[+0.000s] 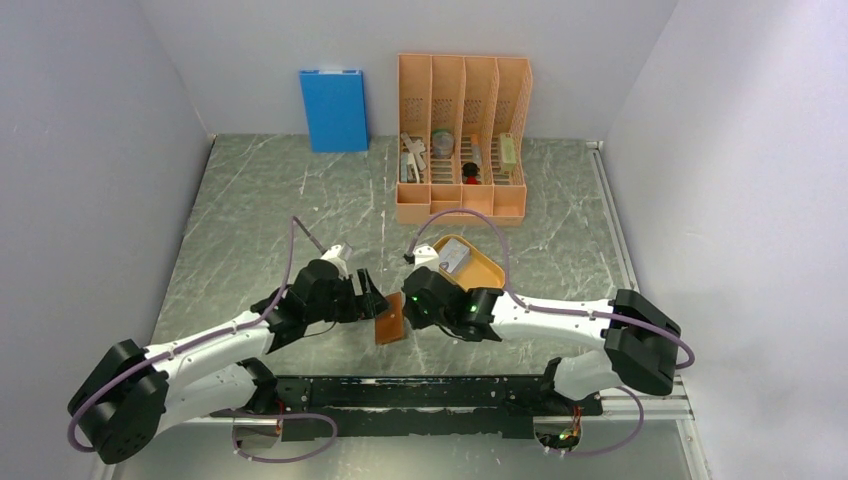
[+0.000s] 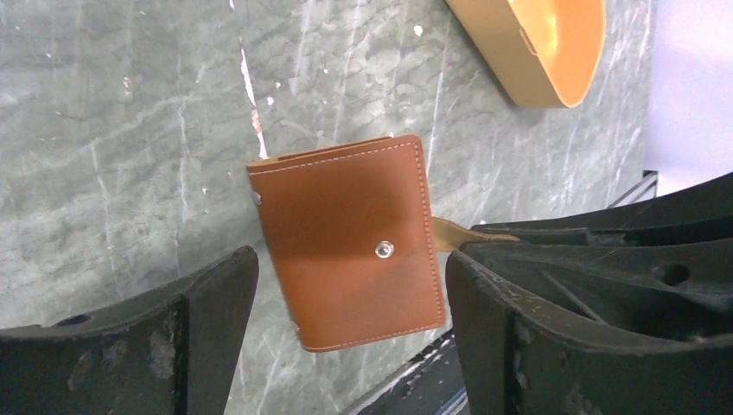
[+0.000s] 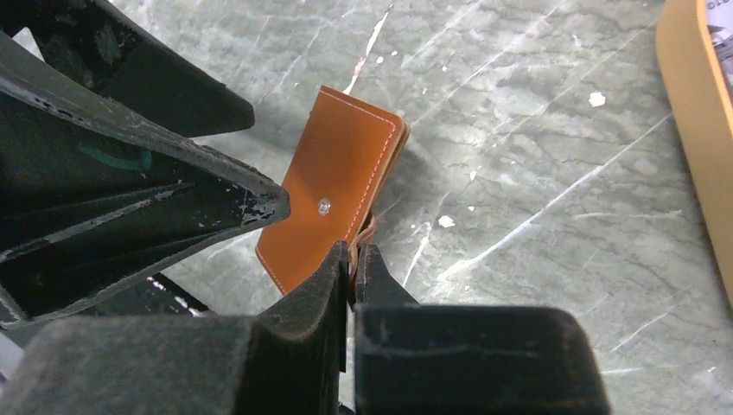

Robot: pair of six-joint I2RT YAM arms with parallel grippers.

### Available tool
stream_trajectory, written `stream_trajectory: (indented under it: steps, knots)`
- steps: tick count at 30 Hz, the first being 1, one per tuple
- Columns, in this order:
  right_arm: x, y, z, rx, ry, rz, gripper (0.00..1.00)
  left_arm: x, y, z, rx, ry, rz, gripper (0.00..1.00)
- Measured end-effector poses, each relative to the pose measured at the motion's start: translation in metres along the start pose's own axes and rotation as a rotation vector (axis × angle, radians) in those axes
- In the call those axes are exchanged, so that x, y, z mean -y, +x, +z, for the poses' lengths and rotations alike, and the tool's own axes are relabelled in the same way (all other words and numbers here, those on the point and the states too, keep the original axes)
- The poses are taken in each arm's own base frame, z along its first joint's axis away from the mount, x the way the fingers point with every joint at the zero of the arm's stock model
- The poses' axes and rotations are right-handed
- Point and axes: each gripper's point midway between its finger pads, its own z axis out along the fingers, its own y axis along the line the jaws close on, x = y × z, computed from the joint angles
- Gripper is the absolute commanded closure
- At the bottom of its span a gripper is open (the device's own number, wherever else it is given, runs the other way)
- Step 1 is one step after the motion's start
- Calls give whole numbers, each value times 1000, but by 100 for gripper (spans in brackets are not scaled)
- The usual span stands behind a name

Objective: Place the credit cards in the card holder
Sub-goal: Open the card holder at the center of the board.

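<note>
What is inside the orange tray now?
A pale grey card lies in the tray. Anything under that card is hidden, and the right arm covers the tray's near corner.

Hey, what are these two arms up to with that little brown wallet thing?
They are working on a brown leather card holder near the table's front edge. The right arm's fingers are pinched shut on its snap tab, which is undone, though the holder is folded closed. The left arm's fingers are open, one on either side of the holder, not gripping it. The pale credit cards meant for it lie in the orange oval tray just behind.
</note>
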Motion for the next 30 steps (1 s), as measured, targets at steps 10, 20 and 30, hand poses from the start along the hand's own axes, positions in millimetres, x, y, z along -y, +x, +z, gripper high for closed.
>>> stream_trajectory:
  steps: [10,20,30]
  knots:
    - [-18,-14,-9,48,-96,19,100,6,-2,2,-17,5,1,17]
    - [-22,-21,-14,77,-123,20,100,3,0,8,-42,-20,1,33]
    - [-18,-18,-12,78,-109,17,100,8,-3,4,-28,-4,6,30]
